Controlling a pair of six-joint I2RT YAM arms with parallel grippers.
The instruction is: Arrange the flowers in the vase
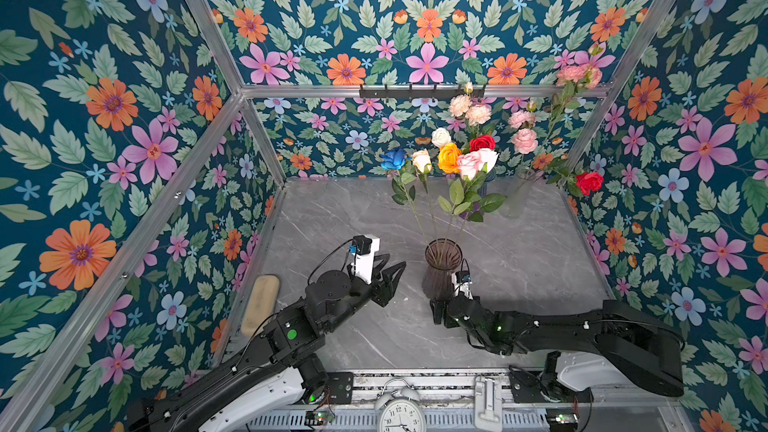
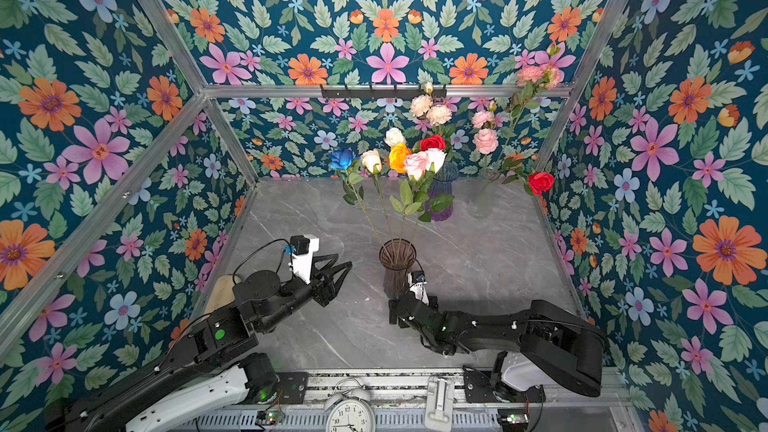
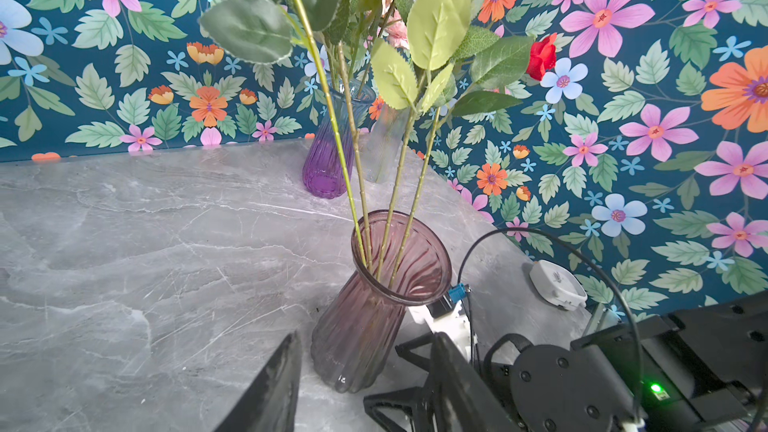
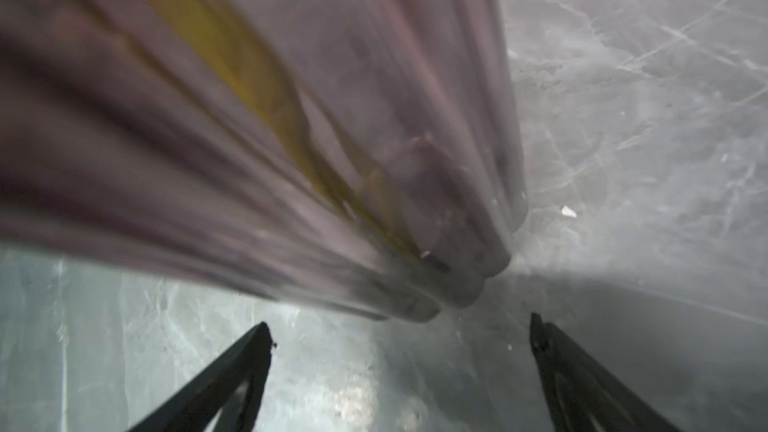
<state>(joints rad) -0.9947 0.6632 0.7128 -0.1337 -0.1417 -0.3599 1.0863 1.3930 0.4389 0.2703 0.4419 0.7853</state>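
Four green-stemmed artificial flowers (image 1: 422,160), a blue and a cream rose among them, are already stood in the ribbed mauve glass vase (image 1: 442,272) on the grey marble table (image 1: 332,222). The task is judged partly done. Behind that vase, more blooms are held in a purple glass vase (image 2: 442,197) and pink ruffled ones with a red rose in a clear glass vase (image 1: 517,197). The right gripper (image 4: 399,326) is spread wide at the mauve vase's foot, clasping nothing. The left gripper (image 1: 395,282), near the vase, is parted and empty.

My left gripper (image 1: 392,282) hangs half open, left of the mauve vase (image 1: 438,280). My right gripper (image 4: 397,332) gapes wide at its base.
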